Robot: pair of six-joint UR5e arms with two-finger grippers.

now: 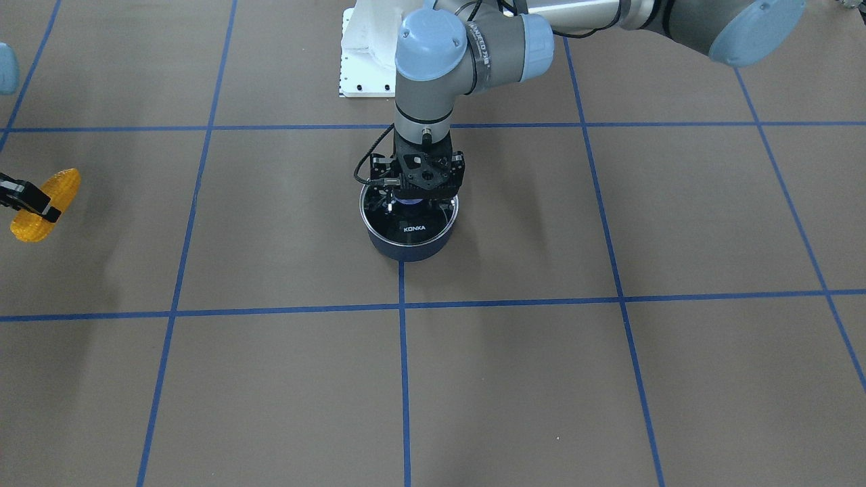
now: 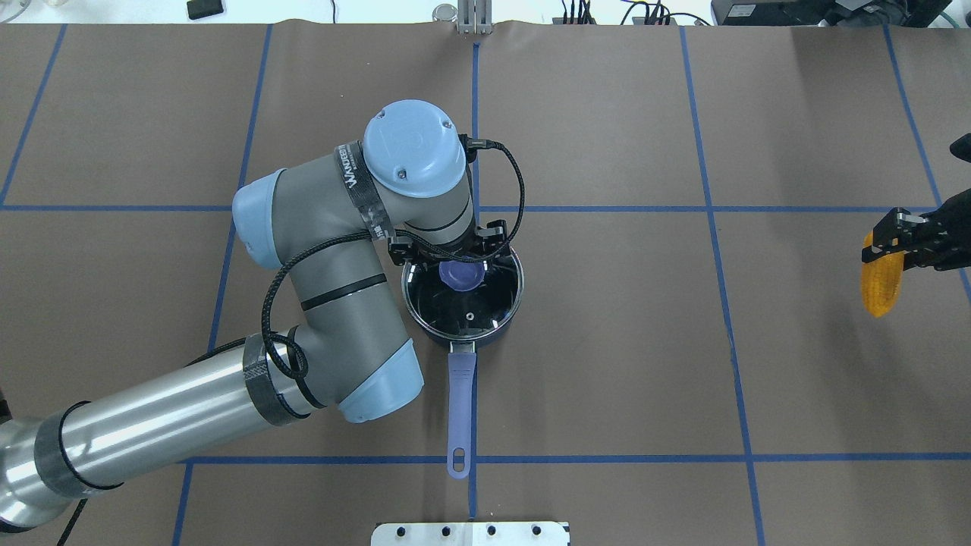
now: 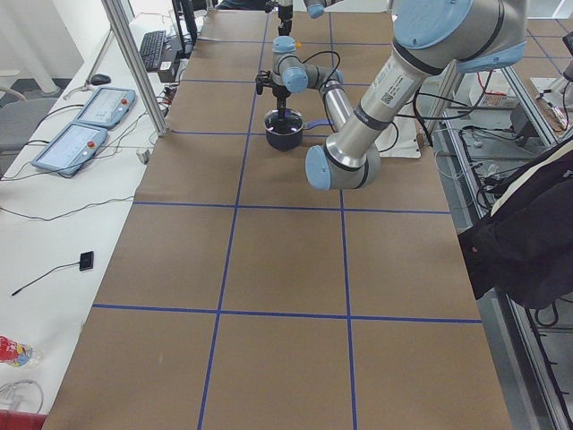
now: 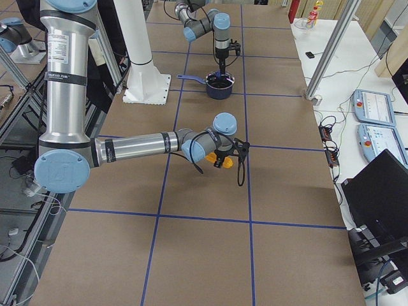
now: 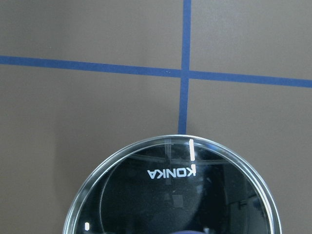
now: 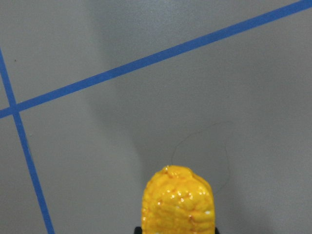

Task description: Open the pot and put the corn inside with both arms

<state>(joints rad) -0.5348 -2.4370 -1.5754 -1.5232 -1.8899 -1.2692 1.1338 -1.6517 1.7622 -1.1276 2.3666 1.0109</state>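
The dark blue pot (image 1: 409, 249) stands at the table's middle, its glass KONKA lid (image 1: 414, 228) on it and its long handle (image 2: 460, 402) pointing toward the robot. My left gripper (image 1: 409, 201) is down on the lid, its fingers on either side of the blue knob (image 2: 460, 274). I cannot tell whether they press it. The left wrist view shows the lid (image 5: 175, 195) close up. My right gripper (image 2: 899, 243) is shut on the orange-yellow corn (image 2: 882, 284) and holds it above the table, far off to my right. The corn also shows in the front view (image 1: 44, 206) and the right wrist view (image 6: 178, 202).
The brown table is crossed by a blue tape grid (image 1: 402, 304). A white base plate (image 2: 470, 533) sits at the robot's edge. Control pendants (image 3: 81, 125) and cables lie on the white bench beyond the table's far edge.
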